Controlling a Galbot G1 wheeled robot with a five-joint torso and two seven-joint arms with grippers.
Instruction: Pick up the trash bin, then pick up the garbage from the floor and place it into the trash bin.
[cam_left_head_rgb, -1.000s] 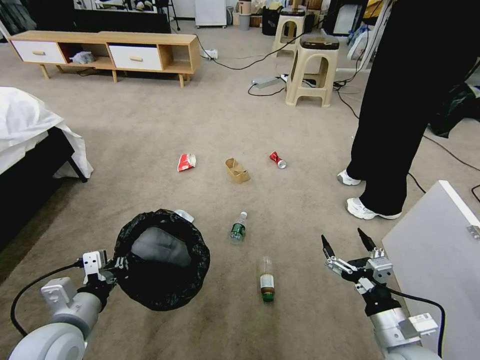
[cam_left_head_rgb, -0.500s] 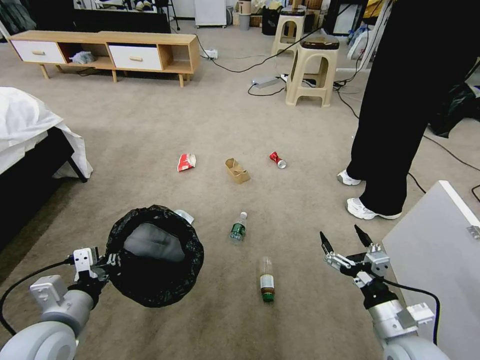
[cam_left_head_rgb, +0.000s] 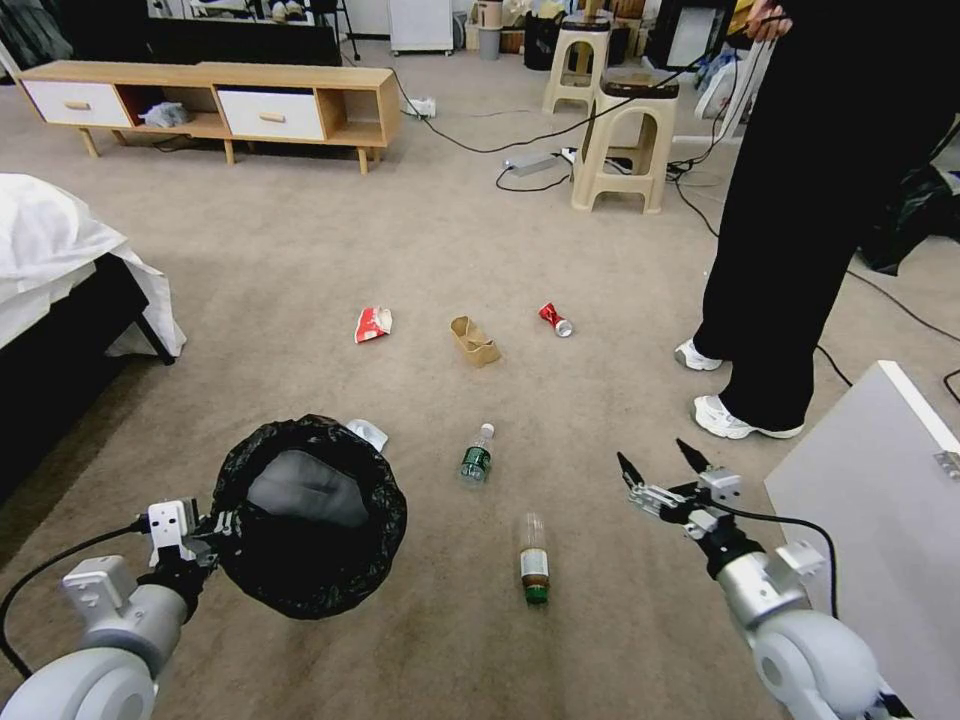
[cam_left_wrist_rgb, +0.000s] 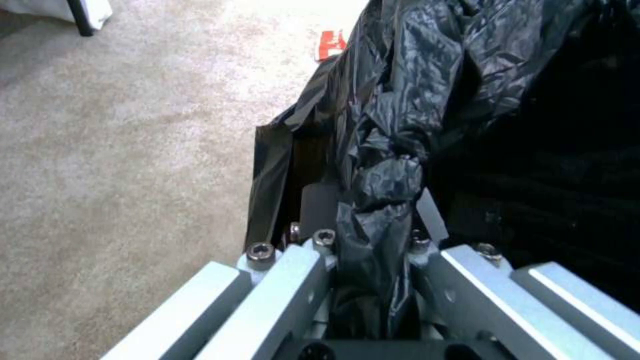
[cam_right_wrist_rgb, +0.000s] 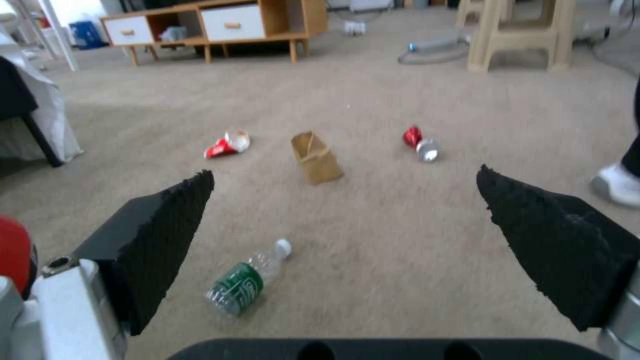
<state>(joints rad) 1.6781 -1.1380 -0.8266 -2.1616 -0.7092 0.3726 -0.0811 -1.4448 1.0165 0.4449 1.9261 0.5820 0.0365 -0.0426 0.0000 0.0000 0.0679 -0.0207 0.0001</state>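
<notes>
On beige carpet: L gripper (cam_left_head_rgb: 222, 528) clamps crinkled glossy bag at rim of round trash bin (cam_left_head_rgb: 305, 515), held off floor. R gripper (cam_left_head_rgb: 660, 462) jaws wide. Litter: 2 clear bottles (cam_left_head_rgb: 477, 455), 1 crushed can (cam_left_head_rgb: 553, 319), 1 brown box (cam_left_head_rgb: 473, 341), 1 wrapper (cam_left_head_rgb: 373, 323).

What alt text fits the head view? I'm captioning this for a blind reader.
The left tool grips the rim of a black-bagged trash bin above beige carpet, while the right tool hovers open. Two clear bottles, a red-white wrapper, a brown paper box and a crushed red can lie beyond.
</notes>
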